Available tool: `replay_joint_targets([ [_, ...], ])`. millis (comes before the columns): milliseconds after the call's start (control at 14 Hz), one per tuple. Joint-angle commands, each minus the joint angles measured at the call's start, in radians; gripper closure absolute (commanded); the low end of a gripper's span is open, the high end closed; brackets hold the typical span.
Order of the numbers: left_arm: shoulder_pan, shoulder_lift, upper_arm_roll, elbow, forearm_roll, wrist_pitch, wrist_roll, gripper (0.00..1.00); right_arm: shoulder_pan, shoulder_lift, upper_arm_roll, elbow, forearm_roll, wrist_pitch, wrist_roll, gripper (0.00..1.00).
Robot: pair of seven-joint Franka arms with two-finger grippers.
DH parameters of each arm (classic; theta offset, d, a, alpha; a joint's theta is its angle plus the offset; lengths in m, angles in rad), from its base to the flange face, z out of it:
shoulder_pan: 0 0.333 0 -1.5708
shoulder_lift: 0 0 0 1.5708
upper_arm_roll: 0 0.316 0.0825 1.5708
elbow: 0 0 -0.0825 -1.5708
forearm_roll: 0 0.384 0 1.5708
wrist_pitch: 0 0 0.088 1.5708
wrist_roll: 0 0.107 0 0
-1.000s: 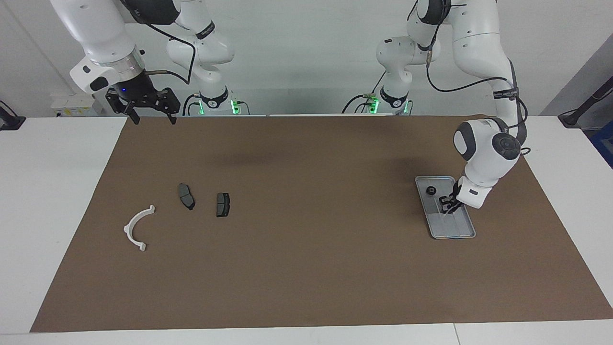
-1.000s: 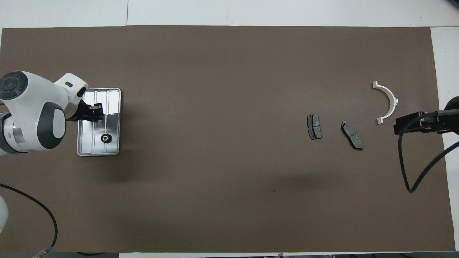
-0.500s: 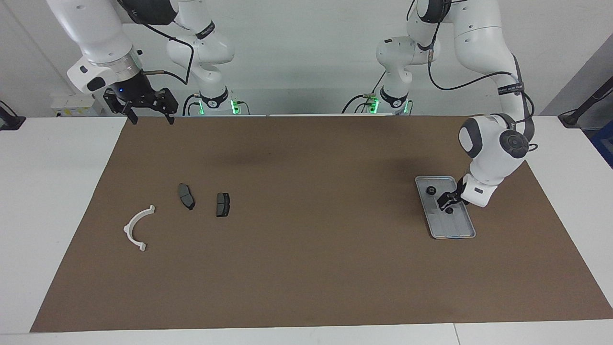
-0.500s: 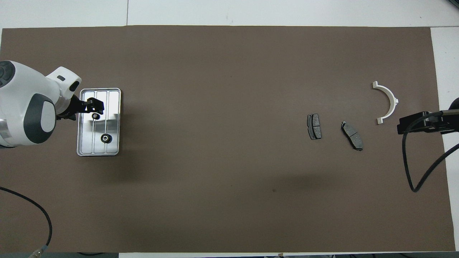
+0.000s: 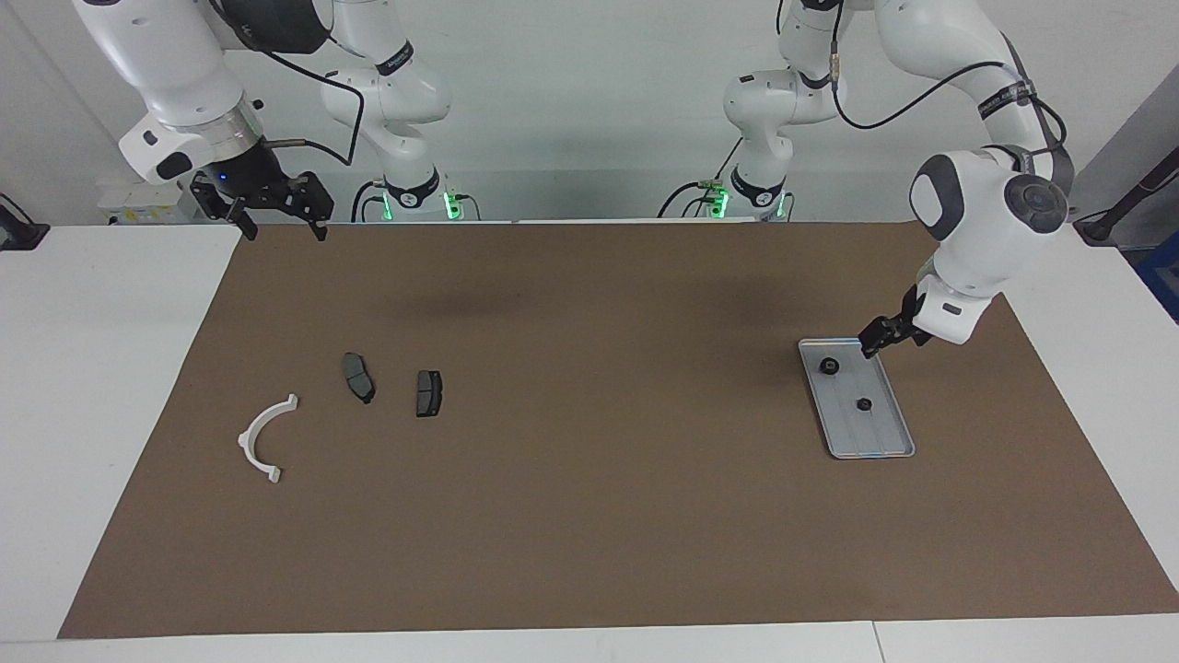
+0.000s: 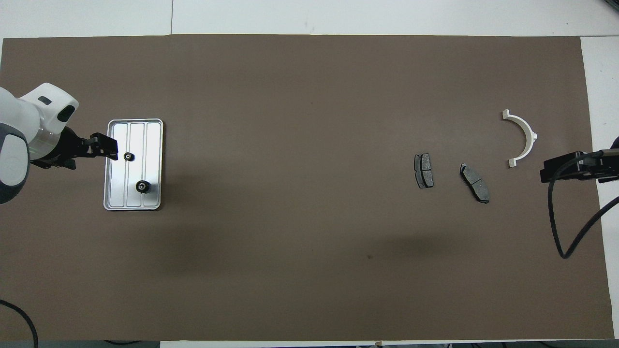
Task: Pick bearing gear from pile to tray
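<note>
The silver ridged tray (image 5: pixel 875 442) (image 6: pixel 152 145) lies toward the left arm's end of the brown mat. Two small black bearing gears rest in it, one (image 5: pixel 829 366) (image 6: pixel 142 186) nearer to the robots than the other (image 5: pixel 863 404) (image 6: pixel 128 156). My left gripper (image 5: pixel 873 345) (image 6: pixel 110 147) hangs open and empty above the tray's outer edge, clear of both gears. The pile toward the right arm's end consists of a white half-ring bracket (image 5: pixel 265 440) (image 6: pixel 524 137) and two dark brake pads (image 5: pixel 358 377) (image 5: pixel 428 392). My right gripper (image 5: pixel 284 228) (image 6: pixel 545 170) waits open, high over the mat's edge.
The brown mat (image 5: pixel 589 516) covers most of the white table, whose bare strips (image 5: pixel 110 387) run along both ends. A black cable (image 6: pixel 556 227) loops down from the right arm over the mat's edge.
My left gripper let go of the second gear in the tray, then rose and drew back to the tray's edge. The right arm barely moved.
</note>
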Motion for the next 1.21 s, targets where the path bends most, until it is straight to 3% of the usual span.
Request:
replay_joint_targets([
  [0,0.000,-0.037,-0.004,0.081,0.008,-0.162,0.006,0.00,-0.012,-0.026,0.002,-0.032,0.019,0.018,-0.024,0.00],
  [286,0.000,-0.093,-0.003,0.141,0.005,-0.296,0.006,0.00,-0.011,-0.026,0.003,-0.035,0.019,0.031,-0.024,0.00],
  [1143,-0.008,-0.149,-0.008,0.113,0.003,-0.312,0.006,0.00,-0.031,-0.026,0.002,-0.033,0.017,0.026,-0.058,0.00],
])
